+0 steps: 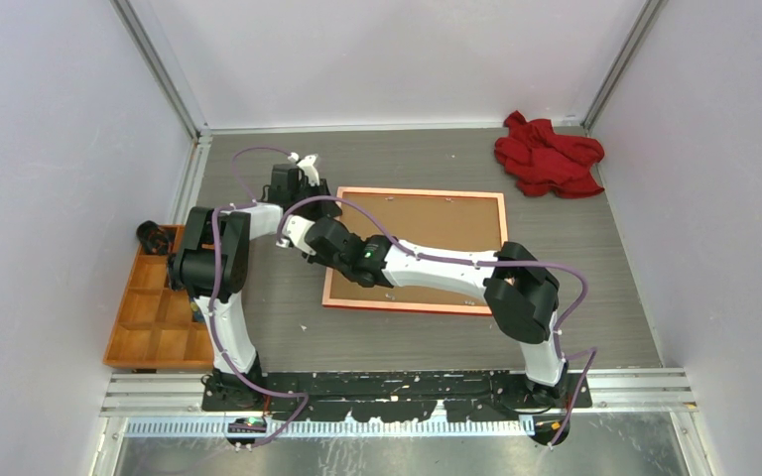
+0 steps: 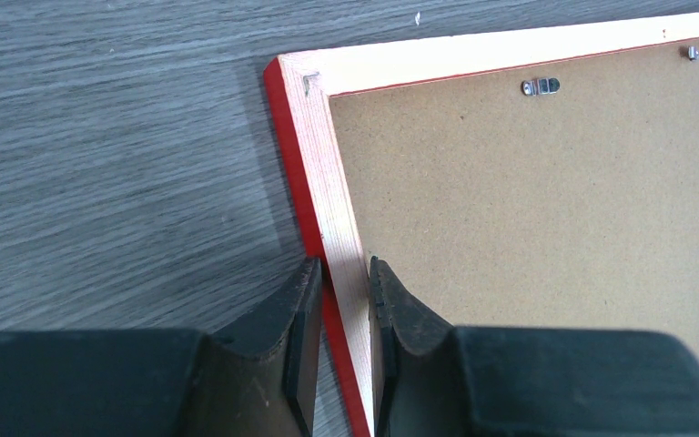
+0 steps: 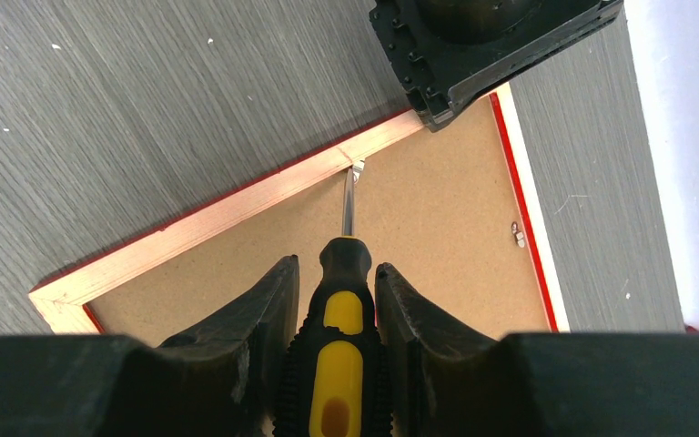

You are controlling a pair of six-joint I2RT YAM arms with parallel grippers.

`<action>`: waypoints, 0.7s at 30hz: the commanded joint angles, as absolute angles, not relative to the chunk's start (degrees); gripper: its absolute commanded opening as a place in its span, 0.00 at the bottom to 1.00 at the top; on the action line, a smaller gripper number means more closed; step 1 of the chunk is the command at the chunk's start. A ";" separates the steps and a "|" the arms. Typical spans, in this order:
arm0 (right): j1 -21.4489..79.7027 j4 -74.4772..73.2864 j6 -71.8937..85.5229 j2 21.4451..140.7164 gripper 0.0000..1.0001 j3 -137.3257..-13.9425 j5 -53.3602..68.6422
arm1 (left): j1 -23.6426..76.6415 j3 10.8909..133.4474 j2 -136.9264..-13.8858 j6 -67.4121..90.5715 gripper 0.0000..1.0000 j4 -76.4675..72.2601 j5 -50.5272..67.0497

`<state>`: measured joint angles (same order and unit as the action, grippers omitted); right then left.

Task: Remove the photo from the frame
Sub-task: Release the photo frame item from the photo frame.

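Your left gripper pinches the side rail of the frame near its upper left corner. Your right gripper is clamped on a yellow-and-black screwdriver, whose tip sits at the rail's inner edge beside the backing board. The frame lies back-up at the centre of the top view, and the photo is hidden.

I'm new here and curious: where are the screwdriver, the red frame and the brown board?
screwdriver [image 3: 335,350]: right wrist view, on its yellow handle stripe.
frame [image 2: 329,182]: left wrist view, on its pale back rim.
backing board [image 1: 427,220]: top external view, on its bare brown surface.
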<state>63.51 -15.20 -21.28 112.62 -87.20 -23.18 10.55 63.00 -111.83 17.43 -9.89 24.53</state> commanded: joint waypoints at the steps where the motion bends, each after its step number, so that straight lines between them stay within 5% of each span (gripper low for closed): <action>1: 61.13 -22.62 -17.46 116.03 0.01 -86.57 -20.67 | 10.90 62.24 -111.62 15.44 0.01 -3.52 25.14; 21: 61.08 -22.10 -18.14 115.72 0.01 -86.58 -22.62 | 10.90 62.32 -111.69 15.38 0.01 -3.52 25.36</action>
<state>62.98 -16.08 -19.53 112.64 -87.88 -22.79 10.55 63.00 -111.83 17.39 -9.89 24.56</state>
